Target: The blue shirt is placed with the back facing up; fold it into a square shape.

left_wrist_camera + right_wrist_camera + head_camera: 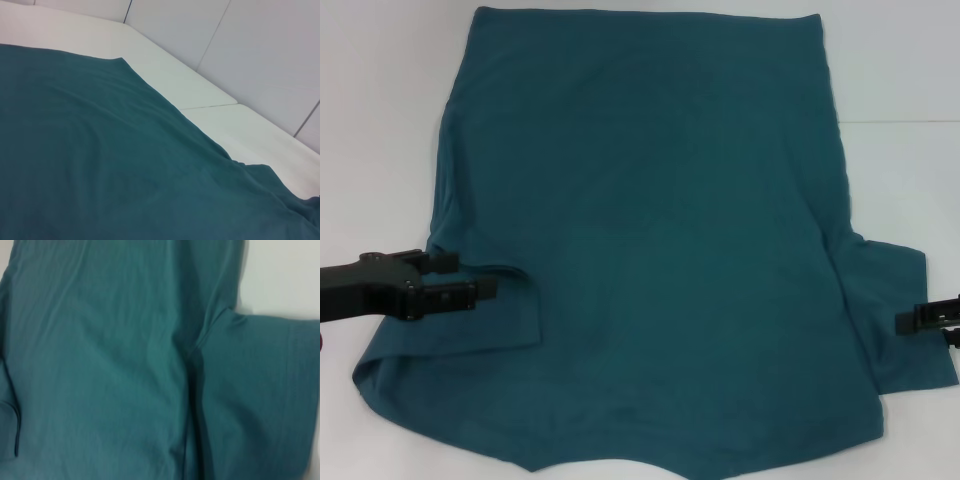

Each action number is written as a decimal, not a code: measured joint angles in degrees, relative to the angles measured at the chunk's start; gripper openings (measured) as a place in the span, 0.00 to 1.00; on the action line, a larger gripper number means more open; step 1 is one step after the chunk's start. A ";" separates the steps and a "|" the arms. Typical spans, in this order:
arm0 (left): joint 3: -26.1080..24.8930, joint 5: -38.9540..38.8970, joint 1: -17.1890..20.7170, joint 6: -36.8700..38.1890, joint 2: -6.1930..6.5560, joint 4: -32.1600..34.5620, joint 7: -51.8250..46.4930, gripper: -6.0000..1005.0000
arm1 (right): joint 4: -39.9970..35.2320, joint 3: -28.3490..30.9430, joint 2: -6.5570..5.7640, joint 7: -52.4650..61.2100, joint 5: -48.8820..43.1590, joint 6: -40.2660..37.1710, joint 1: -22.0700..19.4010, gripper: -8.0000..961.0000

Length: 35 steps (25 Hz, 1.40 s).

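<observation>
The blue shirt (650,230) lies spread flat on the white table (370,120), plain side up, with no lettering showing. Its hem is at the far side and its sleeves are at the near side. My left gripper (465,275) is open at the shirt's left edge, its two fingers apart over the fold where the left sleeve (450,330) meets the body. My right gripper (912,320) shows only its tip at the outer edge of the right sleeve (905,290). The left wrist view shows the shirt (100,160) lying flat. The right wrist view shows the body (100,365) and the sleeve (260,390).
White table surrounds the shirt on the left, right and far sides. A seam between table panels runs on the right (900,122) and shows in the left wrist view (210,106). Pale wall panels (240,45) stand behind the table.
</observation>
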 joint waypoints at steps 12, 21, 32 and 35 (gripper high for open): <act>-0.01 0.00 -0.14 0.00 0.00 0.00 0.00 0.85 | 0.00 0.09 -0.29 0.32 -0.20 0.49 -0.32 0.48; -0.11 0.00 -0.18 0.01 0.00 0.00 0.00 0.85 | -0.30 0.08 -0.40 0.21 -0.22 0.75 -0.49 0.12; -0.33 -0.02 -0.05 0.01 0.00 0.00 0.00 0.85 | -0.62 0.10 -2.38 0.25 -1.36 2.04 -0.77 0.01; -0.32 -0.04 -0.02 0.01 0.00 0.00 0.00 0.85 | -0.62 0.15 -2.83 0.48 -1.61 2.14 -0.79 0.01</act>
